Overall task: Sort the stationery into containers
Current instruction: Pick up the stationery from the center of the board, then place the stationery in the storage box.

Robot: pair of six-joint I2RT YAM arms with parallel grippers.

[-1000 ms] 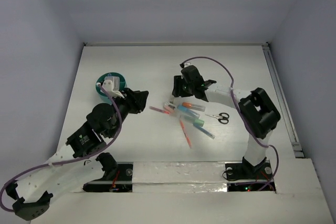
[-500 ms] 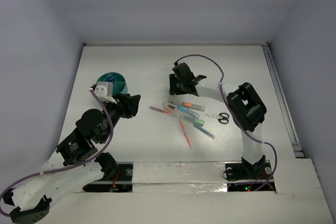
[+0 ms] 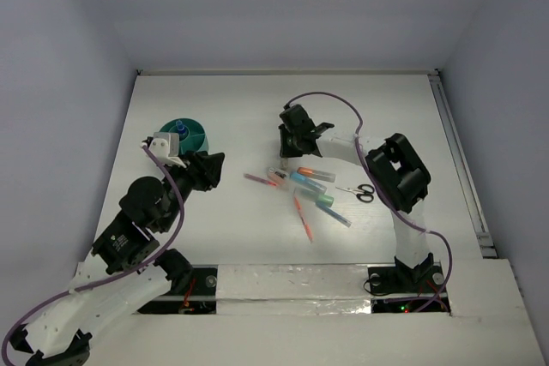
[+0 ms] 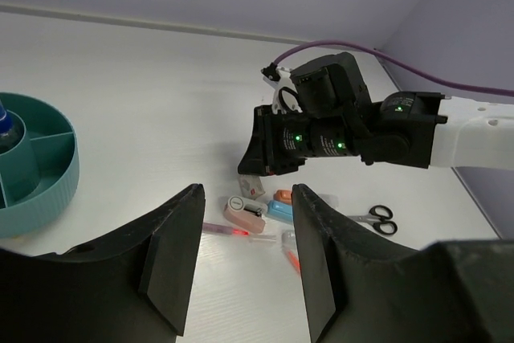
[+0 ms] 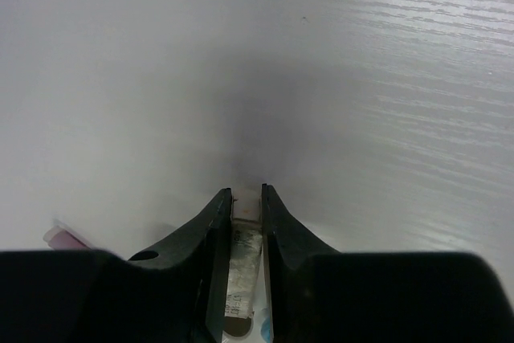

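Orange, blue and pink pens (image 3: 310, 188) lie mid-table, scissors (image 3: 364, 192) at their right, left gripper (image 3: 216, 171) gaping empty to their left, right gripper (image 5: 246, 194) pinching a white stick (image 5: 245, 263) at the pile's far edge, teal pot (image 3: 199, 139) far left, tube (image 3: 181, 130) inside.

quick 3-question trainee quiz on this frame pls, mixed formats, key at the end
1. True or false: the left gripper holds a pen.
2. Short answer: what stands in the teal pot?
3. Multiple choice: the scissors lie
A) inside the pot
B) on the table, right of the pen pile
C) against the back wall

Key
1. False: its jaws stand open with nothing between them.
2. A blue-capped tube.
3. B
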